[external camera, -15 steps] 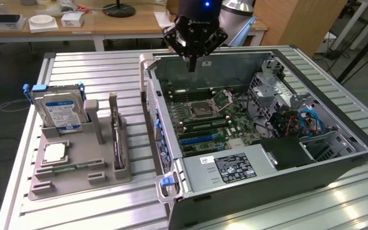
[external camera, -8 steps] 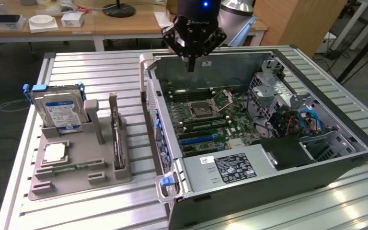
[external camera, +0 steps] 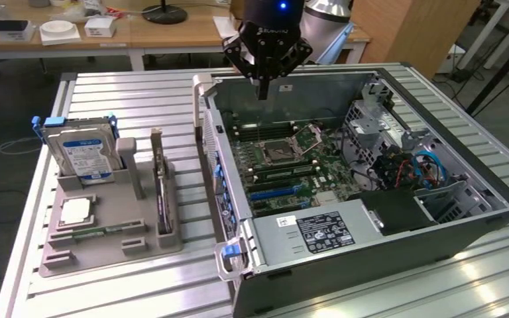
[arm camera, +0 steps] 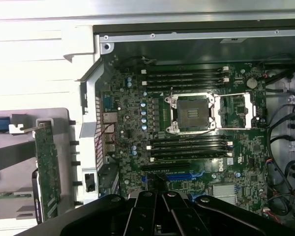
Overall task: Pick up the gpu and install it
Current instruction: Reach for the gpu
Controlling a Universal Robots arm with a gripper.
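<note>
The gpu [external camera: 160, 193], a thin dark card with a silver bracket, stands on edge in the grey holder [external camera: 104, 255] at the exterior view's left. In the wrist view the gpu [arm camera: 46, 169] appears as a green board beside the case. My gripper [external camera: 262, 91] hangs above the far end of the open computer case [external camera: 396, 265], apart from the gpu. Its fingers are shut together with nothing between them. In the wrist view the gripper [arm camera: 160, 209] is dark against the motherboard [arm camera: 187, 123], near the blue expansion slot [arm camera: 169, 175].
A silver hard drive [external camera: 82, 154] with a blue-white label stands in the same holder, with a processor chip [external camera: 75, 211] and a memory stick [external camera: 95, 232] lying flat in it. Inside the case are drive cages and cables [external camera: 413, 165]. Desks with clutter stand behind.
</note>
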